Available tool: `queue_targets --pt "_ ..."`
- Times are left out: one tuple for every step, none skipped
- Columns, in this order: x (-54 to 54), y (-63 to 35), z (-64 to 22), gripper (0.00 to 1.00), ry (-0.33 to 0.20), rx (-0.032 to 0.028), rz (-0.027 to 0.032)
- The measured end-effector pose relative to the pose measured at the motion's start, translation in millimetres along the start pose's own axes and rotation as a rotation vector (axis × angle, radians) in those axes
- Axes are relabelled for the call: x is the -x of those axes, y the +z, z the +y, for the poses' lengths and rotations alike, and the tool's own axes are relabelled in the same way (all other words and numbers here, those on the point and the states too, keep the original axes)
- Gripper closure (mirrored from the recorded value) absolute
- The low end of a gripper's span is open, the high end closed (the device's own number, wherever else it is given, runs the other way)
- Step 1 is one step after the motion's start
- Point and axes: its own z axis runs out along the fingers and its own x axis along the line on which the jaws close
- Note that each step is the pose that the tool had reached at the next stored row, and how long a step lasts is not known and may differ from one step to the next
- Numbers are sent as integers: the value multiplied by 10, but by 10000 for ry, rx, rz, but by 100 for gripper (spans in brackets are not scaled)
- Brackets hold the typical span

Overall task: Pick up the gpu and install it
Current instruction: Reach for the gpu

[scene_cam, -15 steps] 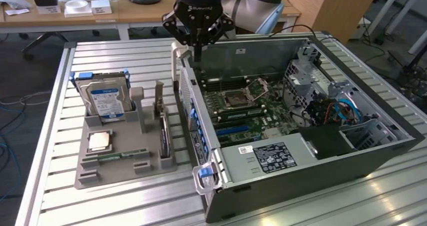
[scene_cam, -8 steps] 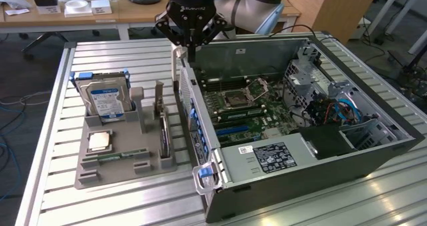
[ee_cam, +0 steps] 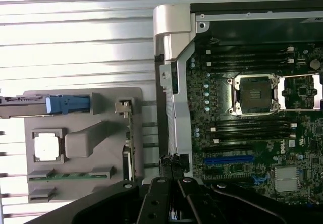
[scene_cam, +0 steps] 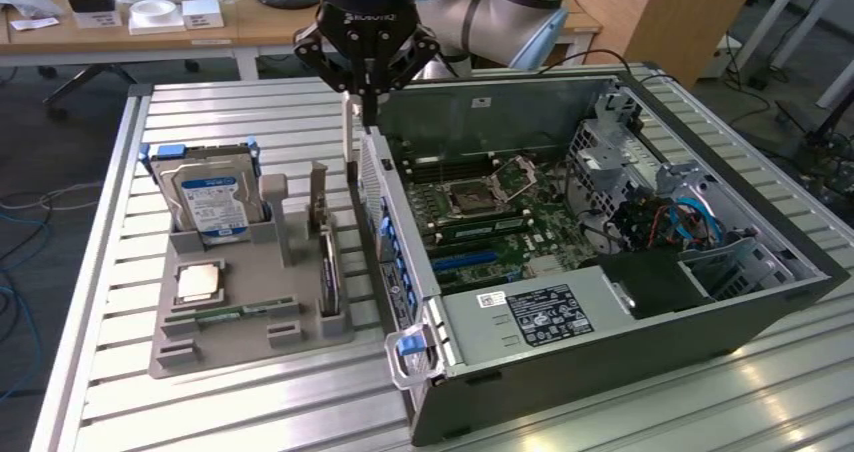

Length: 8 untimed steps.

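1. I find the gripper (scene_cam: 362, 90) above the far end of the open computer case (scene_cam: 601, 372), on the case's side toward the exterior view's left. Its jaws are clamped together on nothing.
2. I read the card in the grey tray as the gpu (scene_cam: 350, 132). It stands upright, edge-on.
3. The gpu is still in the grey tray (scene_cam: 254, 347), on the side toward the case's wall.
4. The tray, left of the case, carries a hard drive (scene_cam: 207, 197) upright at its far end. Nearer lie a CPU chip (scene_cam: 200, 282) and a RAM stick (scene_cam: 227, 312), both flat.
5. The motherboard (scene_cam: 507, 222) lies exposed, with its blue expansion slot (scene_cam: 467, 262) toward the near side. The gpu is not yet seated.
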Motion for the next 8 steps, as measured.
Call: queue_targets --pt "-14 0 -1 86 0 0 0" --pt "-27 0 -2 86 0 0 0" --pt "-40 0 -3 86 1 0 0" --pt "-52 0 -4 86 1 1 0" --pt "-63 0 -5 86 0 1 -1" --pt "-74 -1 -5 86 1 0 0" --pt "-84 -1 -6 86 1 0 0" --pt "-93 -1 -7 86 1 0 0"
